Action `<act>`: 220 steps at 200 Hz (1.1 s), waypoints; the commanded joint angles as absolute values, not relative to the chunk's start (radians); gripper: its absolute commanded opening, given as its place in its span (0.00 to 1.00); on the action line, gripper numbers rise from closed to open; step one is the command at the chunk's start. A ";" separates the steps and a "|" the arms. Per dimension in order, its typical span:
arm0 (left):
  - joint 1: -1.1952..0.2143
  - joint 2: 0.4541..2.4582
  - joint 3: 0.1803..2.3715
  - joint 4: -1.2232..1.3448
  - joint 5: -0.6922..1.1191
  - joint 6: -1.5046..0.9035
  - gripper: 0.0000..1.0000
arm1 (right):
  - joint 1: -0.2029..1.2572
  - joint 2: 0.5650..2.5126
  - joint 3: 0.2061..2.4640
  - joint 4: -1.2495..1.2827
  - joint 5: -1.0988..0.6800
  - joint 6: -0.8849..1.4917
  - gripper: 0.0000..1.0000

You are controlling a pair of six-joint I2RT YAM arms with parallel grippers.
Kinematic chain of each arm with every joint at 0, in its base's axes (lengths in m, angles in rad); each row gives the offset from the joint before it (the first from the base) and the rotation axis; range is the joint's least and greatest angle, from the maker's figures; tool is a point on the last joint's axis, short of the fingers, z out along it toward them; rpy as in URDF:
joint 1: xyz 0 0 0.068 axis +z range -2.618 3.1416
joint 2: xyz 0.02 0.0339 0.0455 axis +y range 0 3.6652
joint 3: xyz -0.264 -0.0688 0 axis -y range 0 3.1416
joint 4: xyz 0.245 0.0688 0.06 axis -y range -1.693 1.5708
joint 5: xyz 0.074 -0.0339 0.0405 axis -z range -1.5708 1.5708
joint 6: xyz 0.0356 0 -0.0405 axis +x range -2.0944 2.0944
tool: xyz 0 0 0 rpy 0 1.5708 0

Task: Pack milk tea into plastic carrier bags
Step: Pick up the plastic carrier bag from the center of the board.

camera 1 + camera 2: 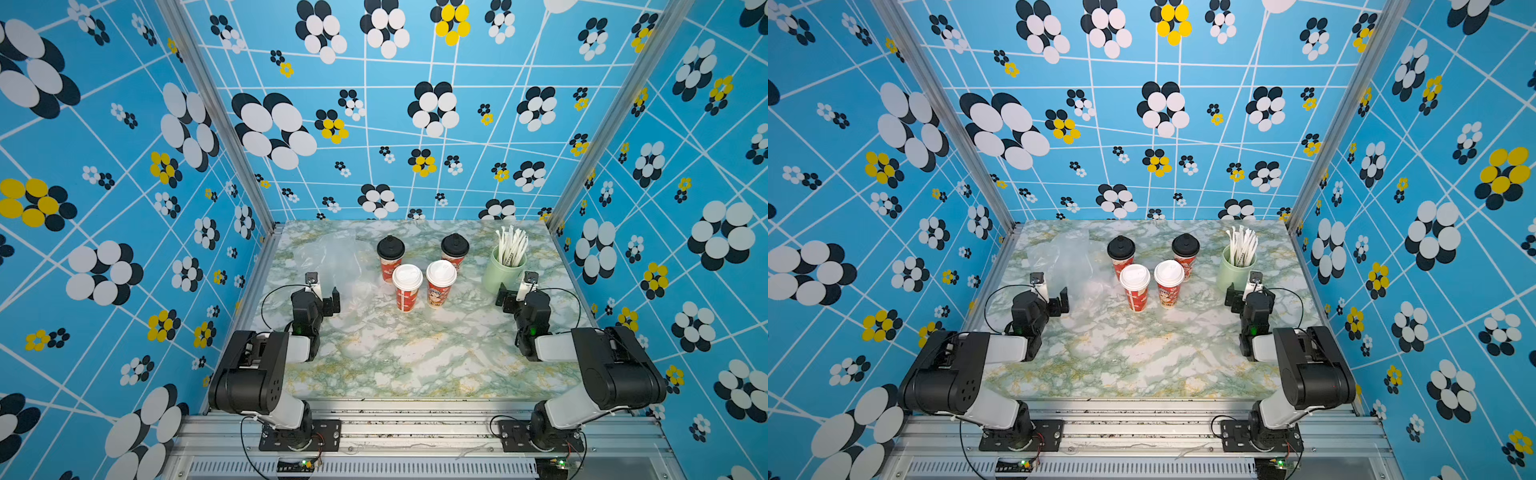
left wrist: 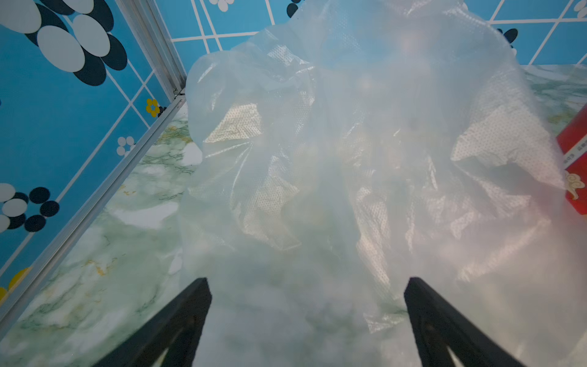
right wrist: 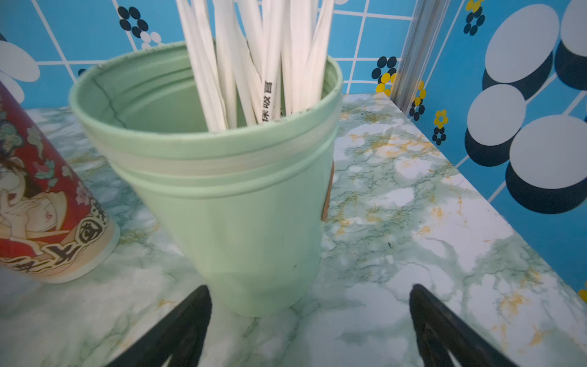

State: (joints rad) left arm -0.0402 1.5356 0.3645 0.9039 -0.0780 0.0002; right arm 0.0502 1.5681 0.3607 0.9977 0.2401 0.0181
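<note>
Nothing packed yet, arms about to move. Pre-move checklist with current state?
1. left tool open, empty: ok.
2. right tool open, empty: ok.
3. four milk tea cups upright, lidded: ok.
4. plastic carrier bags in the left tool's line: ok, crumpled heap right ahead of it.
5. bag mouth and handles located: cannot tell, folds hide them.
6. right tool's way to the cups free: probably not ok, the green straw cup stands directly ahead.

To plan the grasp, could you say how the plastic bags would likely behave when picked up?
The plastic bags look thin and crumpled, so probably floppy and very light. Their glossy film may slip from a loose pinch.
</note>
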 commanded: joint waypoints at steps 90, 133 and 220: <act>-0.032 1.542 0.384 0.905 -0.066 -0.012 0.99 | 0.049 1.564 0.367 0.975 0.212 0.003 0.99; -0.026 1.542 0.386 0.903 -0.054 -0.014 0.99 | 0.049 1.566 0.370 0.968 0.243 0.018 0.99; -0.037 1.494 0.387 0.860 -0.107 -0.020 0.99 | 0.048 1.523 0.299 1.070 0.272 0.023 0.99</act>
